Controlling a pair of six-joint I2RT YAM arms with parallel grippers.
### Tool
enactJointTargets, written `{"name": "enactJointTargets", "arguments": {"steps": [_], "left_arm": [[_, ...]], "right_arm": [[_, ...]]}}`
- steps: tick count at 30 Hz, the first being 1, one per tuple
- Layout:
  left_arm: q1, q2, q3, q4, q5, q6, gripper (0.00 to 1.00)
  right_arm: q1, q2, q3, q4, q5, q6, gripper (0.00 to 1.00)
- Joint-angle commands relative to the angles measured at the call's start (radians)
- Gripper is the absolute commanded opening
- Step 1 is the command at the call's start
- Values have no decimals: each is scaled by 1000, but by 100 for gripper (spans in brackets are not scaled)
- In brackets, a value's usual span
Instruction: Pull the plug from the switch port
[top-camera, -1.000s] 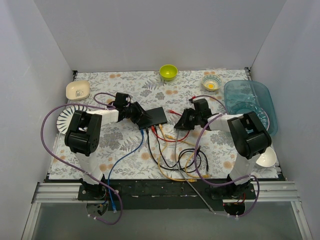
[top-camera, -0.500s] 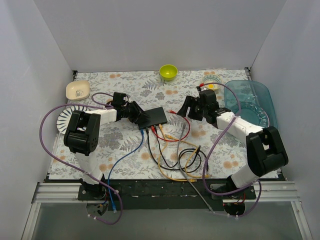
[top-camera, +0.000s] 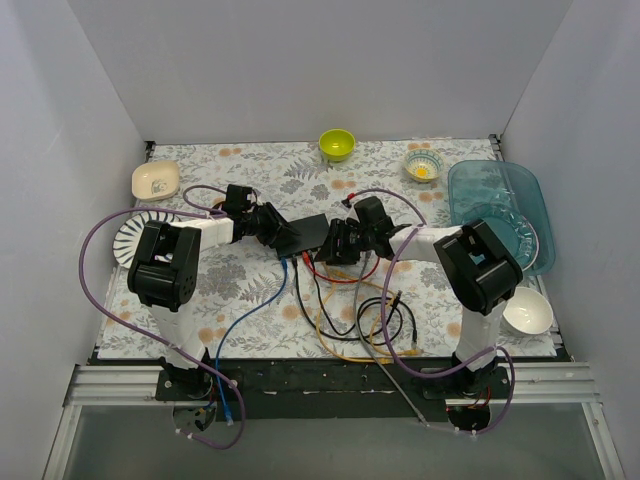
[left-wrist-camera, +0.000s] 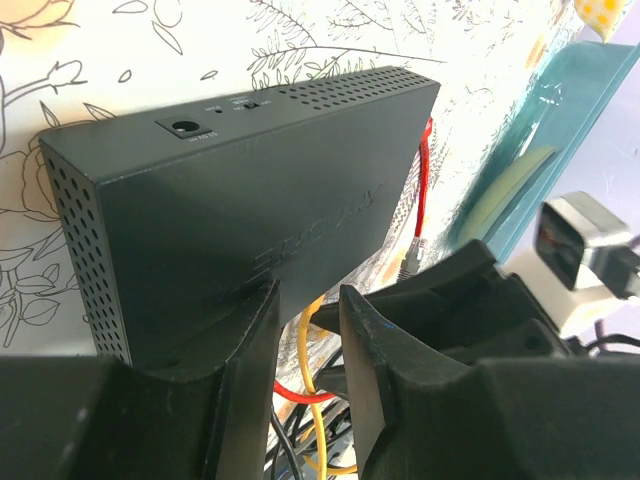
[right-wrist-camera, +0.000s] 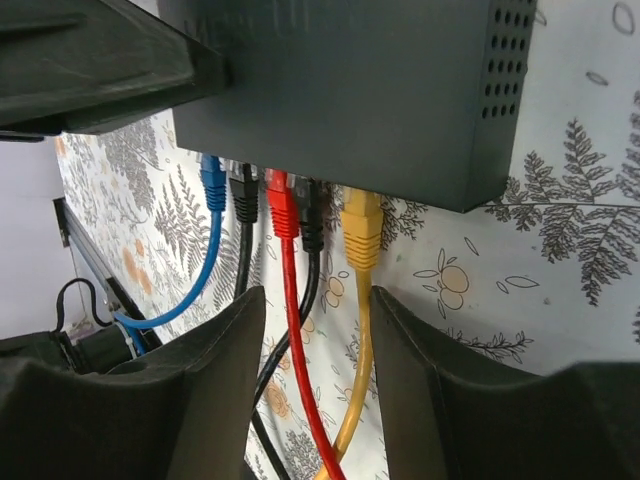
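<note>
While the black switch (top-camera: 313, 232) lies near the middle of the flowered counter (top-camera: 240, 290), five plugs sit in the ports along its near face. In the right wrist view they run in a row: the blue plug (right-wrist-camera: 211, 180), a black plug (right-wrist-camera: 245, 200), the red plug (right-wrist-camera: 280, 205), a second black plug (right-wrist-camera: 312, 225) and the yellow plug (right-wrist-camera: 361, 225). The right fingers (right-wrist-camera: 215, 390) are spread and pinch nothing; the red, black and yellow cables run down between them just below the plugs. The left fingers (left-wrist-camera: 250, 380) stand slightly apart at the switch's left end. One tip overlaps its corner, and only distant cables show through the gap.
</note>
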Motion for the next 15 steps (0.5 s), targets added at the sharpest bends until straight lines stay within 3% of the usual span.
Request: {"name": "enactJointTargets", "arguments": {"steps": [1,15], "left_arm": [[5,-3,1,-31,-11,6,30],[3,-23,-21,-31,-2,12,30]], "right_arm": [[-5,17,8,95,-38,60,56],[-57,114,-13,259,-16,207,53]]}}
